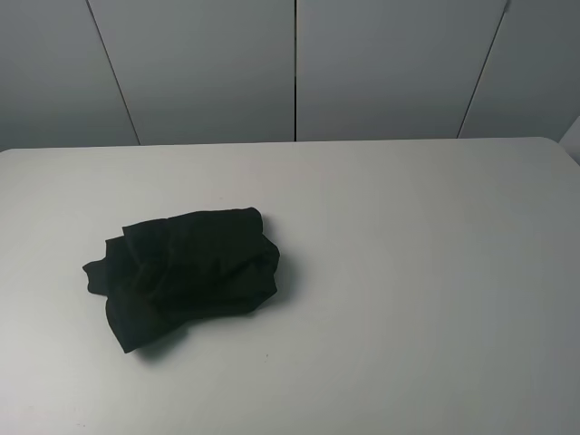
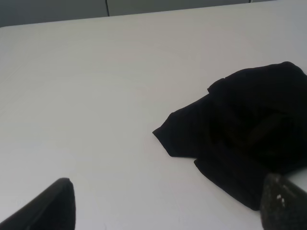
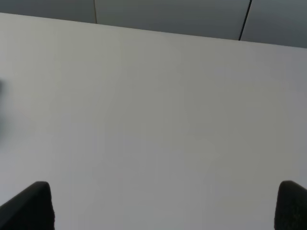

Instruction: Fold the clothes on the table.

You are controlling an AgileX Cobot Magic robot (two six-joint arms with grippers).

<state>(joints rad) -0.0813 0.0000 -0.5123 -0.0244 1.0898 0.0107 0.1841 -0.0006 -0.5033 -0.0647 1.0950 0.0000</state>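
Observation:
The clothes [image 1: 186, 272] lie as a crumpled black heap on the left half of the white table [image 1: 408, 272]; no print or label shows. Neither arm appears in the exterior high view. In the left wrist view the clothes [image 2: 240, 139] lie beyond my left gripper [image 2: 165, 208], whose two dark fingertips [image 2: 50, 206] stand far apart with bare table and the edge of the clothes showing between them. My right gripper [image 3: 165, 206] is open too, its fingertips [image 3: 29, 206] wide apart above bare table [image 3: 153, 120], with the clothes out of that view.
Grey wall panels [image 1: 294, 68] rise behind the table's far edge. The table's rounded far right corner [image 1: 557, 145] shows.

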